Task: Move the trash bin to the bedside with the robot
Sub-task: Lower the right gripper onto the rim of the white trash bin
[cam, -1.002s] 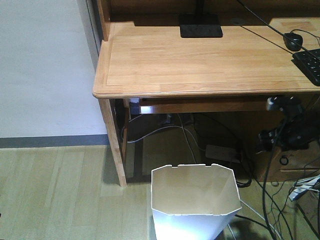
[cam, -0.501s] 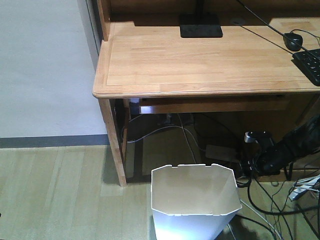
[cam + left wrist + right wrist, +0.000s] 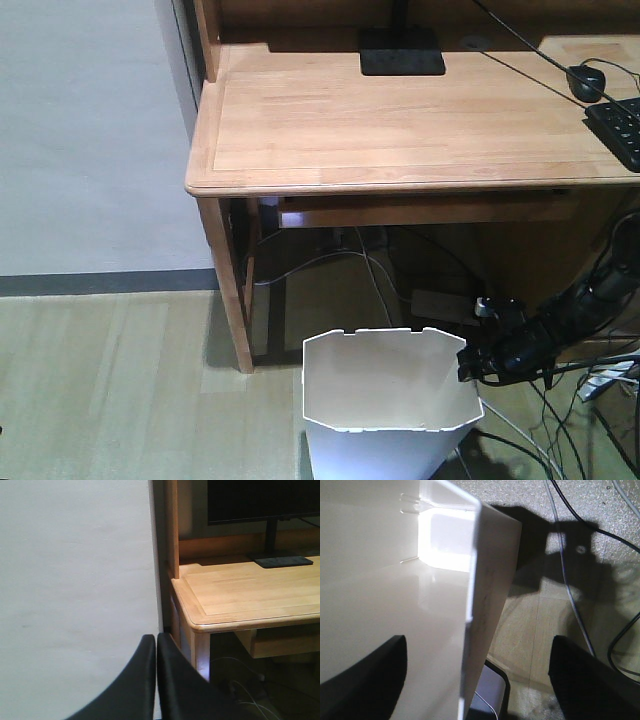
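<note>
On the floor (image 3: pixel 120 380), just in front of the desk (image 3: pixel 400 120) and a little to the right of its front left leg (image 3: pixel 225 290), stood the trash bin (image 3: pixel 385 400). It was upright, its cut-cornered rim open to the camera and its cream inside lit from above. The bin's lower part ran out of the bottom of the front view.

The black right arm (image 3: pixel 575 305) reached in low from the right, under the desk's front edge, among loose cables (image 3: pixel 520 415). Its right tool (image 3: pixel 468 362) sat at the bin's right rim. In the right wrist view the right tool (image 3: pixel 479 640) was spread wide. One dark finger (image 3: pixel 365 680) lay inside the bin and the other finger (image 3: pixel 590 680) outside, with the thin white wall (image 3: pixel 492 580) between them. Neither finger was seen to touch that wall.

The left tool (image 3: pixel 155 640) was pressed together with nothing between its fingers. It pointed level toward the pale wall (image 3: pixel 75 580) and the desk, from a distance.

A black monitor base (image 3: pixel 400 50) rested at the desk's rear edge, a mouse (image 3: pixel 587 80) and a keyboard (image 3: pixel 620 125) toward its right edge. A power strip (image 3: pixel 445 303) lay on the floor under the desk, behind the bin.
</note>
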Controlling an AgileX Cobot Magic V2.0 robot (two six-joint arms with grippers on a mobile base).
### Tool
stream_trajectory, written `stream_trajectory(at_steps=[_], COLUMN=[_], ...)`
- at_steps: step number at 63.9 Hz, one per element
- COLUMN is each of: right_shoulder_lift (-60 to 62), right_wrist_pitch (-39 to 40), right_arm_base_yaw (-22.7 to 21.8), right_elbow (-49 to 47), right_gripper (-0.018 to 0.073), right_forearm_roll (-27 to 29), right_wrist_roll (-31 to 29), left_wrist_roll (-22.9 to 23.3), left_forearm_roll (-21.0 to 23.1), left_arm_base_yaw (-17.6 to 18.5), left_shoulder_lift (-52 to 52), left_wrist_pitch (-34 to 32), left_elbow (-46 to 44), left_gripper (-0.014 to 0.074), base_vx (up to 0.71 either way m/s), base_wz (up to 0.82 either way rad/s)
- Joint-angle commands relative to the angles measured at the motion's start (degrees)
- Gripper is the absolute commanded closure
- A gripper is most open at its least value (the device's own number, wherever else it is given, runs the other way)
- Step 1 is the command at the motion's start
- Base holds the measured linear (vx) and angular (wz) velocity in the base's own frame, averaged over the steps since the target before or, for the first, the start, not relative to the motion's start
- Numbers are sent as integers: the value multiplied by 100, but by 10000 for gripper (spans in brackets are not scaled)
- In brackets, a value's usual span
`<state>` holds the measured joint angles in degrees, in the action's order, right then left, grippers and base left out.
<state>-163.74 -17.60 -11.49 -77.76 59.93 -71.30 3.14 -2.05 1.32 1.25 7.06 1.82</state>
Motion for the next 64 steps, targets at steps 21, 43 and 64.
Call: stream_trajectory(at_steps=[21,43,64], right_shoulder_lift=[-721,-1299,-1444], right_wrist_pitch=[-183,-1292,-2288], right_arm_base_yaw=[-9,-7,-27], right_elbow=[-1195,-2151,-2834], right_gripper=[119,454,568], right_forearm_roll=[44,-586,-544], right_wrist_roll=[362,992,1284], left_wrist_roll=[20,20,20], left_forearm_roll=[12,12,12], left_arm_base_yaw=[2,2,2], left_shoulder_lift=[26,26,26], left_wrist_pitch=[-417,-417,-417], left_elbow=[-138,-138,-138], left_gripper=[603,603,603], base_vx=[0,0,0], base_wz=[0,0,0])
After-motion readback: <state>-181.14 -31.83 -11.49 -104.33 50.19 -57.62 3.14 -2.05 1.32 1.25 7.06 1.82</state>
